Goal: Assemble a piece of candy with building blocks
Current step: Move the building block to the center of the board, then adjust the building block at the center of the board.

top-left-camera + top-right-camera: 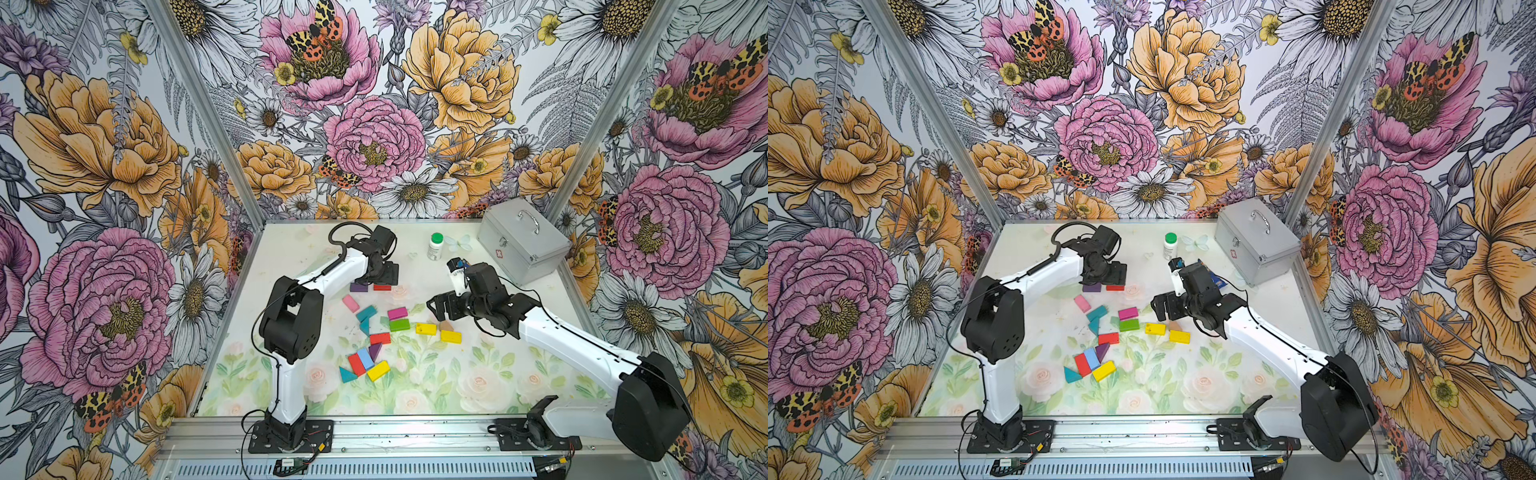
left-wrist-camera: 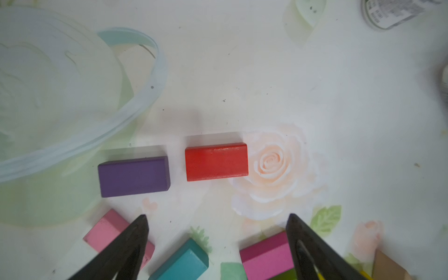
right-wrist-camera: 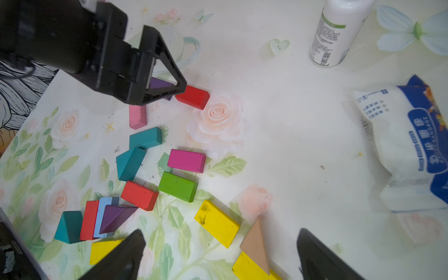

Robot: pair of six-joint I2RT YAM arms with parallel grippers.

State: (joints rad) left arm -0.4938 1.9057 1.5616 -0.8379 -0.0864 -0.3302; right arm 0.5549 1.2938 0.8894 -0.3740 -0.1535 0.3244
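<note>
- I count sixteen blocks (image 1: 380,338) scattered mid-table (image 1: 498,374) between my arms: three red, three yellow, three teal, two purple, and one each of pink, magenta, green, light blue and tan.
- Four show as triangles (two teal, purple, tan); the rest are rectangles.
- The purple rectangle (image 2: 133,176) and a red rectangle (image 2: 216,162) lie flat at the far edge of the scatter, end to end with a small gap, long axes on one line across the table.
- My left gripper (image 2: 217,215) hangs over that pair, fingers spread, empty.
- My right gripper (image 3: 220,229) is wide too, holding nothing, above the yellow blocks (image 3: 217,224) and tan triangle (image 3: 257,244).
</note>
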